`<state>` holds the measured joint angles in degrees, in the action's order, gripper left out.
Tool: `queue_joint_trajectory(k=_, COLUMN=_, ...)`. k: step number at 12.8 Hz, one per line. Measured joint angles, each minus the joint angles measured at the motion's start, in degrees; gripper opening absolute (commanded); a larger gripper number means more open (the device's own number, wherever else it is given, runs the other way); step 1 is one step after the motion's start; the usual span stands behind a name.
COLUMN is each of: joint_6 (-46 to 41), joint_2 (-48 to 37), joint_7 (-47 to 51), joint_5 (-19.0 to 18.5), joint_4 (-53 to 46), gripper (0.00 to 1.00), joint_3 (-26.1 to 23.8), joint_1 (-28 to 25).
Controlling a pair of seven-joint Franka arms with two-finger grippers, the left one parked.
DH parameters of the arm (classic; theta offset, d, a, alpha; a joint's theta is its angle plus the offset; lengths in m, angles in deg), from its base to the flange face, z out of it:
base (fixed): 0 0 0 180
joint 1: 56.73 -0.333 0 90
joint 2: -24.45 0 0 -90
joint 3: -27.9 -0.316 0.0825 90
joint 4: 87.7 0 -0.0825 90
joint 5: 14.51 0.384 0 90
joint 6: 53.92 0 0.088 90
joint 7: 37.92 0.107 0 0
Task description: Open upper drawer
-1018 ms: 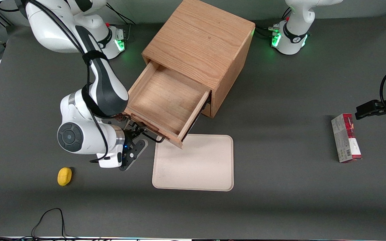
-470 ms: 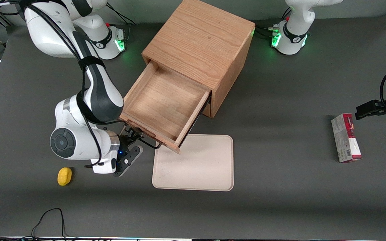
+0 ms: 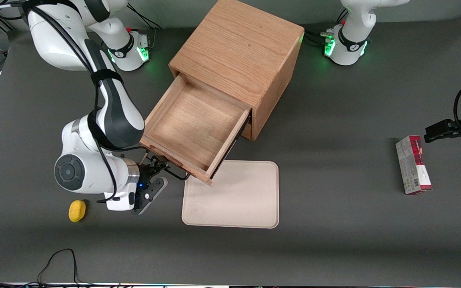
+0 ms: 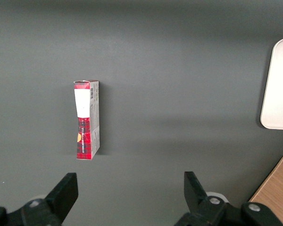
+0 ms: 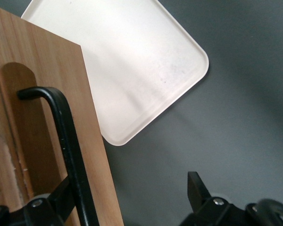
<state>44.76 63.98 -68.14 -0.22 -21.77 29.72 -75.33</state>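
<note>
The upper drawer point(image 3: 188, 126) of the light oak cabinet point(image 3: 238, 52) stands pulled far out, and its inside is bare. Its black bar handle point(image 3: 176, 175) is on the drawer front nearest the front camera. My right gripper point(image 3: 156, 167) is at that handle, well above the table. In the right wrist view the handle point(image 5: 70, 141) runs along the oak drawer front point(image 5: 33, 94) and passes just inside one finger point(image 5: 54, 202). The other finger point(image 5: 196, 188) stands well apart over the grey table, so the gripper point(image 5: 130, 188) is open. The lower drawer is hidden under the upper one.
A cream tray point(image 3: 234, 196) lies flat on the table in front of the drawer; it also shows in the right wrist view point(image 5: 132, 61). A small yellow object point(image 3: 77, 210) lies near the working arm. A red and white box point(image 3: 413, 165) lies toward the parked arm's end.
The upper drawer has slid farther out of the cabinet. My gripper has moved with the handle, nearer to the front camera and toward the working arm's end.
</note>
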Motion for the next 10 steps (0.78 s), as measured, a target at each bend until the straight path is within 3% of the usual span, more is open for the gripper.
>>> queue_joint_trajectory(k=4, joint_6=-2.4, joint_2=0.0, joint_7=0.0, joint_5=0.0, joint_4=-2.1, gripper=1.00, joint_3=0.0, joint_1=0.1)
queue_joint_trajectory(k=8, joint_6=-12.4, joint_2=-0.5, joint_7=0.0, joint_5=-0.1, joint_4=-7.7, gripper=1.00, joint_3=0.1, joint_1=0.3)
queue_joint_trajectory(k=10, joint_6=-14.3, joint_2=-2.1, joint_7=0.0, joint_5=-3.0, joint_4=-9.2, gripper=1.00, joint_3=0.9, joint_1=0.5)
